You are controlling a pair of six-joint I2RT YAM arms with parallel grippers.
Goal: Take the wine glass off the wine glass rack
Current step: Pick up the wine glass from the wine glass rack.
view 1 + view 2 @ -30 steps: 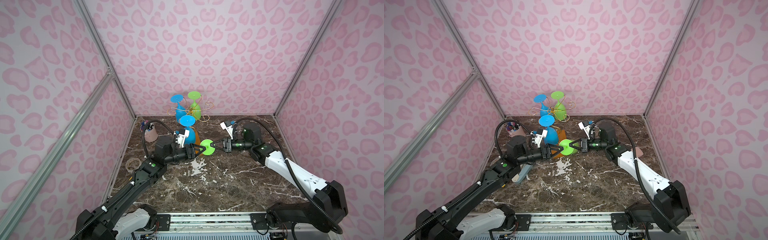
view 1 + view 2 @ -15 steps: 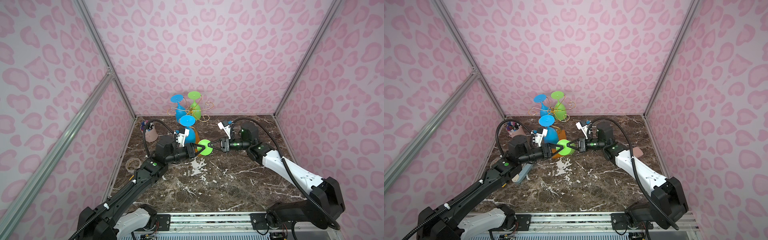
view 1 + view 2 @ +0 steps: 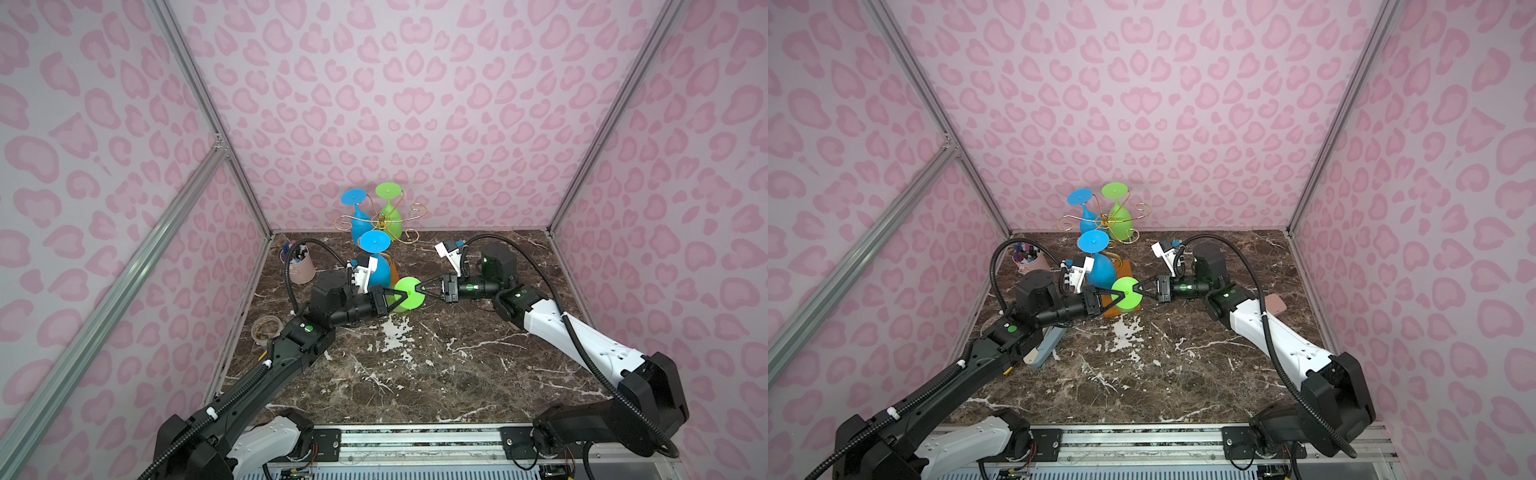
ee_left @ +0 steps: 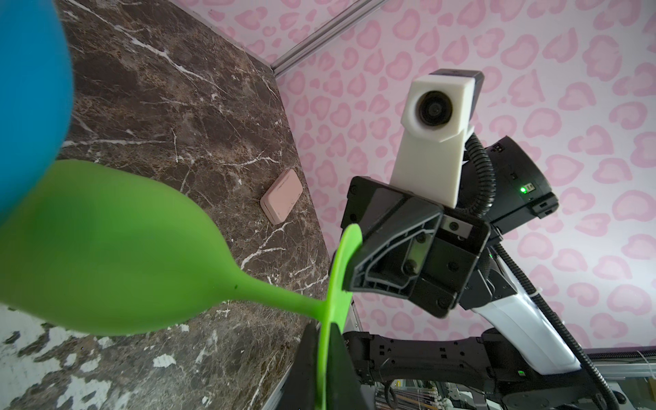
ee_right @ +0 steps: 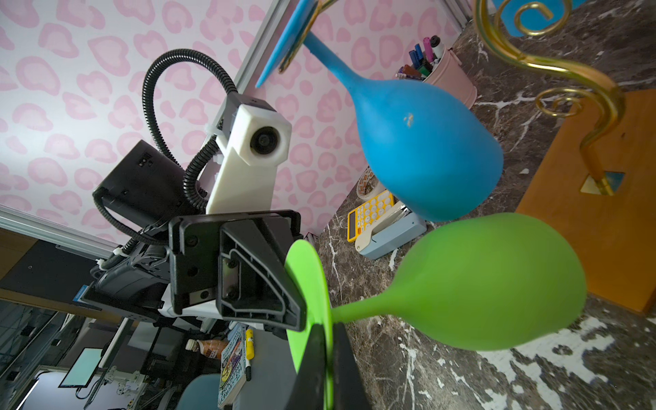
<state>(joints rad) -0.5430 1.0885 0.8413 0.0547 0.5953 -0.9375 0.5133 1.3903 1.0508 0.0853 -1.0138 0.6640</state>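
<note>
The green wine glass (image 3: 413,302) is off the wine glass rack (image 5: 575,241), at 5 o'clock; left end effector (image 3: 402,296) and right end effector (image 3: 421,286) clench its foot; set-down likely remains.

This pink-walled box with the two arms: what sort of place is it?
Most likely a robot test booth in a lab: pink patterned panels wall in a marble tabletop, the left arm and right arm sit on a front rail, and a monitor shows outside.
</note>
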